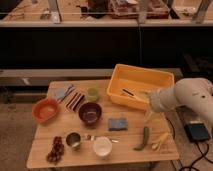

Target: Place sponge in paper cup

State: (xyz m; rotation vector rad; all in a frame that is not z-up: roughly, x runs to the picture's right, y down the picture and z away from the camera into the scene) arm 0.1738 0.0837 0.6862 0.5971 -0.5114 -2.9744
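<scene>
Well, the sponge point(118, 123) lies flat on the wooden table point(42, 155), just beside the dark maroon bowl point(90, 112), on the bowl's right as the camera sees it and a touch nearer the front edge. Nothing is touching it. The white paper cup point(102, 146) stands upright in front of that same bowl, closer to the table's front edge and near the sponge but apart from it.

The gripper point(149, 114) hangs well off to the right of the bowl, beyond the sponge, by the front corner of the yellow tub point(142, 80). It looks to be carrying nothing, and it is open.

From the look of it, the sponge is a light, soft, bluish pad that should squash rather than slip. I would take it across its shorter width, coming straight down so the pincer closes on two opposite edges near the middle. A firm squeeze ought to do no harm, and may even help, since the pad looks nearly as wide as the cup's mouth. The cup is the delicate one: light, easily tipped, so the sponge wants lowering in gently rather than pushing.
</scene>
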